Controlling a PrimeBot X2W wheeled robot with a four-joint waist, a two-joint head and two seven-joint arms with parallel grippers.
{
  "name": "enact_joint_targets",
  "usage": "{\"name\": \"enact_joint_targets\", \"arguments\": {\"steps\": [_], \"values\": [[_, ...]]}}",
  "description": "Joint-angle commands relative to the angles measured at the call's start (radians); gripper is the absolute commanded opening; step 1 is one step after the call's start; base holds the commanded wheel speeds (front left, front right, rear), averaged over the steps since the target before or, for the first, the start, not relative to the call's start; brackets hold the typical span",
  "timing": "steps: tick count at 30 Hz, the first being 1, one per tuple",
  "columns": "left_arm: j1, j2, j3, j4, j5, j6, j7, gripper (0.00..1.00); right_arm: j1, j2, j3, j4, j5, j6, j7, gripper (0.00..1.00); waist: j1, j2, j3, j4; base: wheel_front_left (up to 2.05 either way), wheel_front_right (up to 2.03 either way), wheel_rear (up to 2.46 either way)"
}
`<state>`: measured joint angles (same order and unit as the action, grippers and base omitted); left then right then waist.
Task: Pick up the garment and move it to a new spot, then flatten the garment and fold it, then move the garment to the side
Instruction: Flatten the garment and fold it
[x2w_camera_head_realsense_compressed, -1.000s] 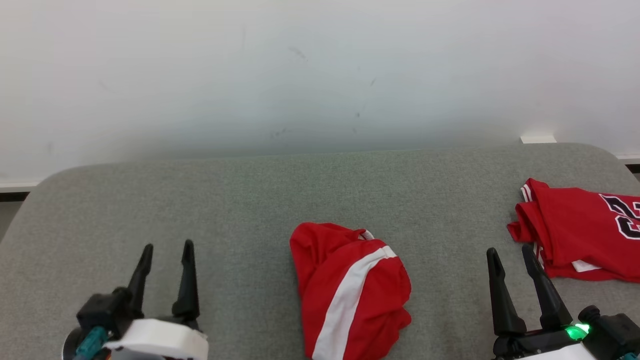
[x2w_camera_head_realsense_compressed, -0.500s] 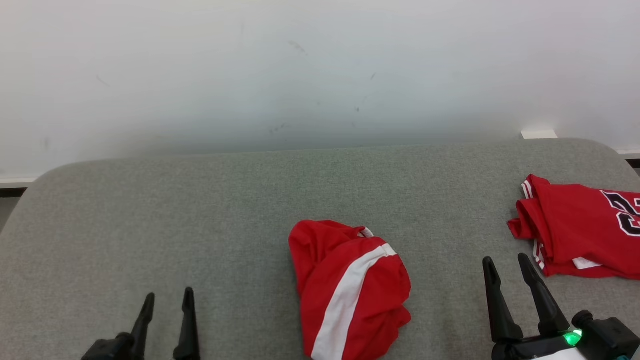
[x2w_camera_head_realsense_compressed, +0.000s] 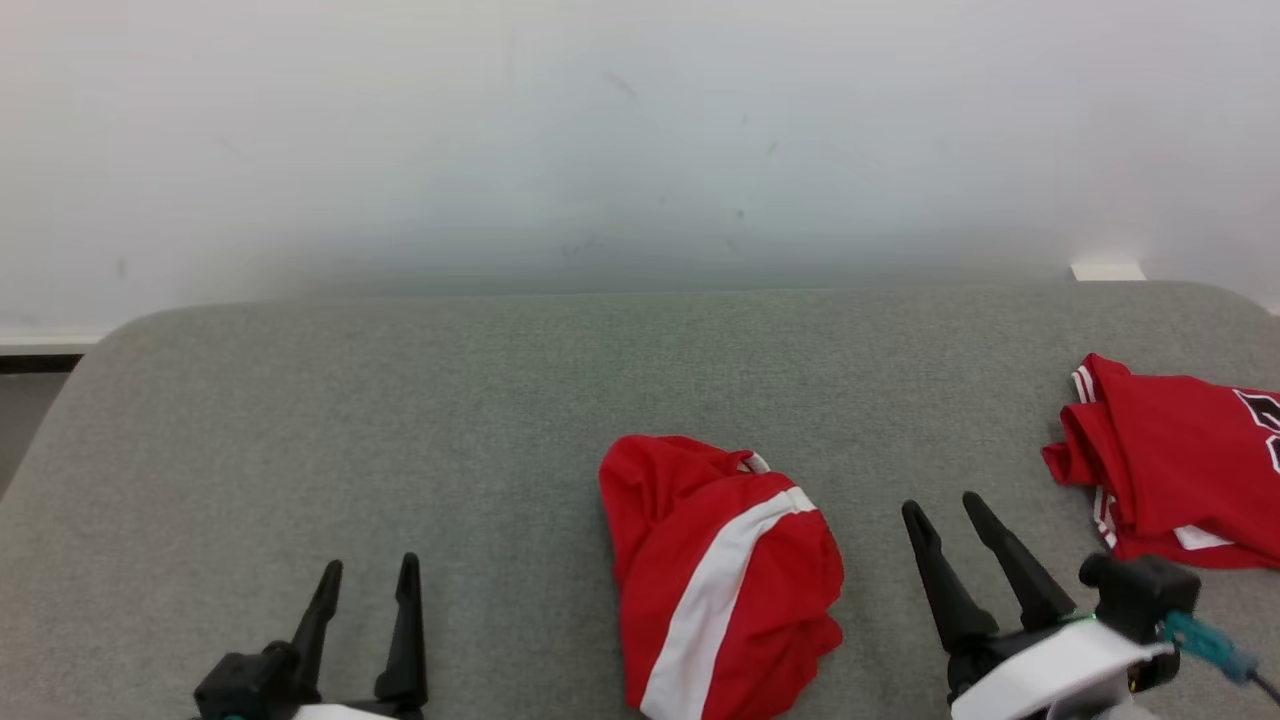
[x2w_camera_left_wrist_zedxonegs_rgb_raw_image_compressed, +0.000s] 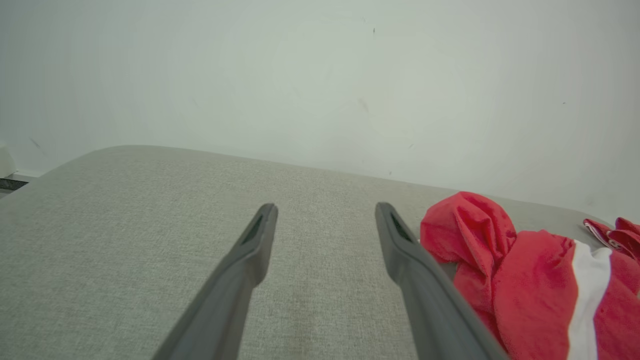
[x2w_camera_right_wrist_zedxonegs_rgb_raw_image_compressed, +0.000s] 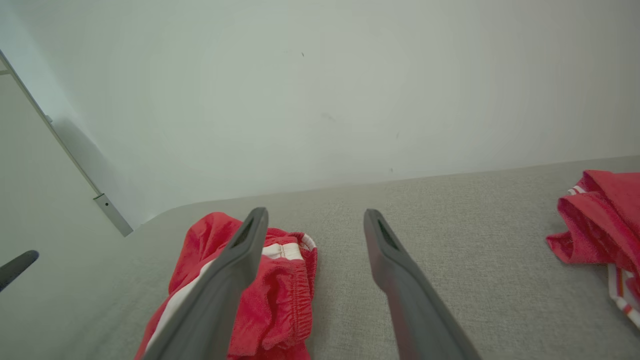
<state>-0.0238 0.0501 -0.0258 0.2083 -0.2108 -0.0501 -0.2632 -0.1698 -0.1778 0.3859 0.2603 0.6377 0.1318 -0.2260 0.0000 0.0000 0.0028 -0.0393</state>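
Note:
The garment is a crumpled red heap with a broad white stripe, lying at the front middle of the grey padded table. My left gripper hovers open to its left, well apart from it; in the left wrist view the gripper points at bare table, with the garment beside its right finger. My right gripper is open just right of the heap, its fingers leaning left. In the right wrist view the gripper is empty, and its left finger crosses in front of the garment.
A second red garment, a jersey with white trim and dark lettering, lies folded at the table's right edge, also seen as the jersey. A pale wall rises behind the table. Bare table stretches across the left half and the back.
The head camera has shifted a little. My right gripper has moved left toward the garment and tilted. My left gripper has lowered a little. Both stay open.

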Motion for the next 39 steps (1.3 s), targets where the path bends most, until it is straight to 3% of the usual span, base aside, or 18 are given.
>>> {"name": "enact_joint_targets", "arguments": {"steps": [1,5,11,19,24,28,29,31,39], "values": [[-0.015,0.004,-0.001,0.002,0.008,-0.003,-0.001,1.00,-0.053,-0.024,0.024,0.021,0.048,-0.002,0.030,1.00,0.0000,0.0000,0.003,0.020,0.00,0.00,0.00],[-0.035,0.003,-0.026,0.002,0.004,-0.007,-0.001,1.00,-0.183,-0.093,0.089,0.079,0.219,-0.002,0.197,1.00,0.0000,0.0000,0.021,0.065,0.00,0.00,0.00],[-0.067,0.003,-0.077,0.005,-0.030,0.007,-0.001,1.00,-0.341,-0.170,0.122,0.220,0.448,-0.002,0.533,1.00,0.0000,0.0000,0.044,0.144,0.00,0.00,0.00],[-0.082,0.002,-0.118,0.014,-0.046,0.027,-0.001,1.00,-0.422,-0.221,0.140,0.333,0.664,-0.002,0.891,1.00,0.0000,0.0000,0.063,0.236,0.00,0.00,0.00],[-0.081,0.002,-0.123,0.015,-0.049,0.030,-0.001,1.00,-0.395,-0.227,0.142,0.320,0.762,-0.002,1.027,1.00,0.0000,0.0000,0.065,0.268,0.00,0.00,0.00],[-0.080,0.002,-0.125,0.019,-0.052,0.030,-0.001,1.00,-0.379,-0.232,0.145,0.287,0.785,-0.002,1.046,1.00,0.0000,0.0000,0.061,0.275,0.00,0.00,0.00],[-0.080,0.002,-0.125,0.020,-0.053,0.032,-0.001,1.00,-0.376,-0.233,0.144,0.275,0.787,-0.002,1.038,0.58,0.0000,0.0000,0.059,0.275,0.00,0.00,0.00],[-0.077,0.002,-0.124,0.020,-0.053,0.034,-0.001,1.00,-0.369,-0.234,0.140,0.253,0.790,-0.002,1.019,0.00,0.0000,0.0000,0.055,0.271,0.00,0.00,0.00],[-0.060,0.002,-0.124,0.027,-0.051,0.030,-0.001,1.00,-0.368,-0.251,0.103,0.179,0.798,-0.002,0.901,0.00,0.0000,0.0000,0.032,0.215,0.00,0.00,0.00]]}}
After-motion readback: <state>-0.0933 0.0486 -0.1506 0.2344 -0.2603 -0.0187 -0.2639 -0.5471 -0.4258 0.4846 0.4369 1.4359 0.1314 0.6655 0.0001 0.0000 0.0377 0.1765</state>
